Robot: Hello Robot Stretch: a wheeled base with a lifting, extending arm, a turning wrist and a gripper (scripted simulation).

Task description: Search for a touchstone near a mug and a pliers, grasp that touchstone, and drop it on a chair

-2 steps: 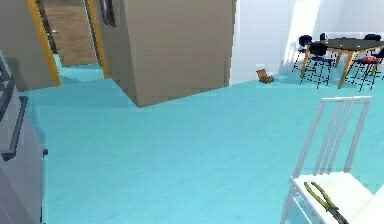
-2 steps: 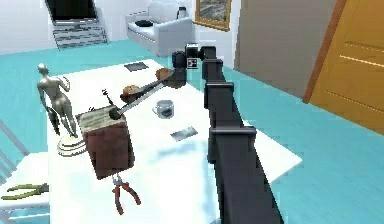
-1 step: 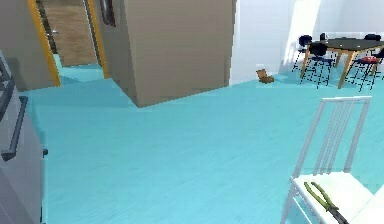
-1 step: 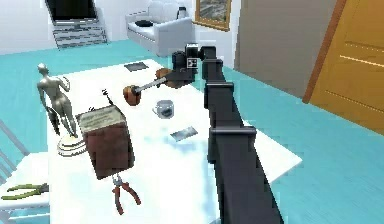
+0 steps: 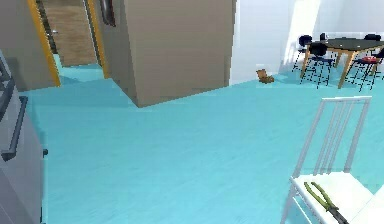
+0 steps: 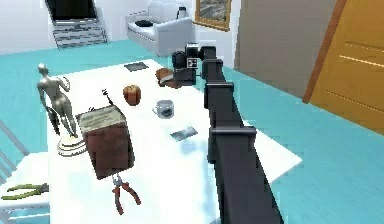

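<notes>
Touchstone (image 6: 183, 133), apparently the flat grey piece lying on the table (image 6: 150, 150) just beside the mug (image 6: 163, 108), not yet grasped; gripper (image 6: 180, 62) near a brown thing (image 6: 167, 77), finger state and any hold impossible to tell; grasp and drop on chair (image 5: 350, 190) remaining.

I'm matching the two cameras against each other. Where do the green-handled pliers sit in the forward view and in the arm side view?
Forward view: the green-handled pliers lie at the bottom right, on the white chair seat.
Arm side view: the same pliers lie at the bottom left, on that chair's seat, left of the white table.
Shared landmark: the white chair.
</notes>
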